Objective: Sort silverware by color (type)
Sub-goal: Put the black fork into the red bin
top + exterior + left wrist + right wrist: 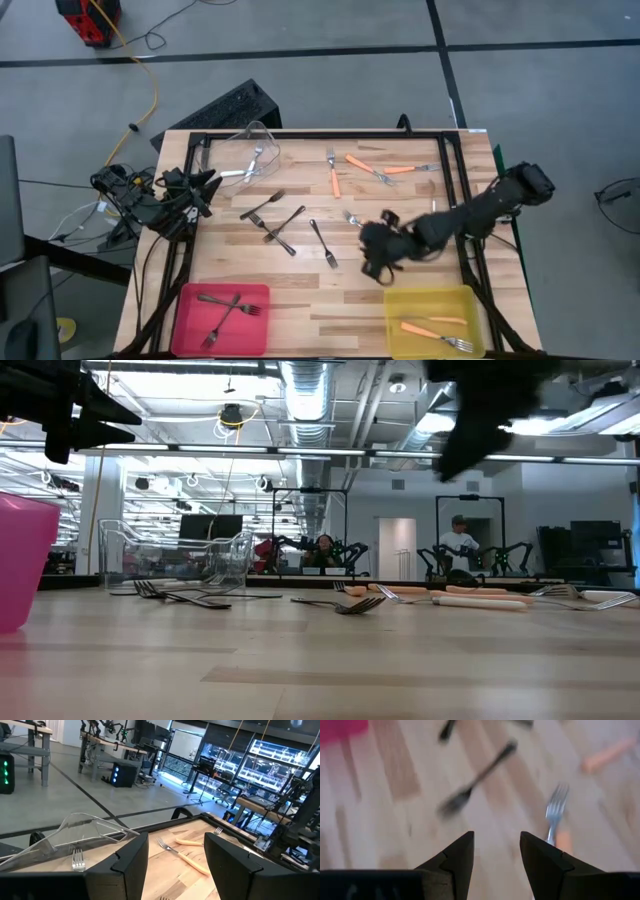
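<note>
At the table's left edge the left gripper point(205, 183) waits beside the clear plastic bin point(262, 135), its fingers point(131, 862) spread apart with nothing between them. Two white-handled silver forks lie in that bin, the tines of one showing just past the gripper in the left wrist view.

In the near left corner the pink plastic bin point(188, 300) holds two dark grey forks point(228, 309), crossed over each other.

On the light wooden tabletop point(300, 290), three more dark grey forks point(285, 229) lie loose toward the middle: two angled close together, a third point(323, 243) a little to their right.

Along the far side lie the orange-handled forks with silver heads point(334, 174), one alone and two others point(385, 170) crossing near each other.

The right gripper point(377, 268) hangs above the table right of centre, jaws parted and empty. Another orange-handled fork point(556, 817) lies on the wood just beyond its fingers, nearer one fingertip point(541, 857), tines pointing away, not touching either finger.

The yellow plastic bin point(398, 300) in the near right corner holds two orange-handled forks point(437, 333).
</note>
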Robot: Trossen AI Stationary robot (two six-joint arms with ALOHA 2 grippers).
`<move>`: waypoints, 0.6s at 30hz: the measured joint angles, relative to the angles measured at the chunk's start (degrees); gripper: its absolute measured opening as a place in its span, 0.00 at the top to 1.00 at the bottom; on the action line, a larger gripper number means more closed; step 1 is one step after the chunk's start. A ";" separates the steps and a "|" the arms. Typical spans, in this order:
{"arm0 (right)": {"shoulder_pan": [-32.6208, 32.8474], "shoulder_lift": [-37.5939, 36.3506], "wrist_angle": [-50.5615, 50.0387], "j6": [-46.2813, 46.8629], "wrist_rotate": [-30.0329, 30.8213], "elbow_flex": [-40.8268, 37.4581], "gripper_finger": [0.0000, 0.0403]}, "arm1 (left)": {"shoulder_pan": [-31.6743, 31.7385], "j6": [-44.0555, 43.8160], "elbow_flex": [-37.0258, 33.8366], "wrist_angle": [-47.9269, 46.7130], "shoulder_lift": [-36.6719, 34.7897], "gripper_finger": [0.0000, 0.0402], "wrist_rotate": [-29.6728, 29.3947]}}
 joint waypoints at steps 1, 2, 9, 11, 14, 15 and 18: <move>-1.76 0.37 2.60 -2.26 0.12 0.00 0.54 | 0.00 0.00 0.01 -0.01 0.01 0.56 -0.02; -3.38 0.79 5.36 -4.56 0.09 0.00 0.54 | 0.02 0.00 0.01 -0.01 0.01 0.56 -0.02; -11.41 5.07 22.71 -11.78 0.09 -0.05 0.54 | 0.00 0.00 0.01 -0.32 -0.01 0.56 1.03; -12.24 8.14 28.78 -12.93 0.05 0.03 0.54 | 0.00 0.00 -0.01 -0.33 0.01 0.56 1.45; -12.19 12.32 30.59 -14.41 -0.75 0.76 0.54 | 0.02 0.00 0.01 -0.33 -0.01 0.56 1.45; -12.11 14.01 31.45 -14.44 -0.84 1.80 0.54 | 0.00 0.00 0.00 -0.38 0.01 0.56 1.56; -11.34 18.25 28.91 -13.34 -0.65 4.39 0.54 | 0.02 -0.02 0.01 -0.43 -0.02 0.56 1.50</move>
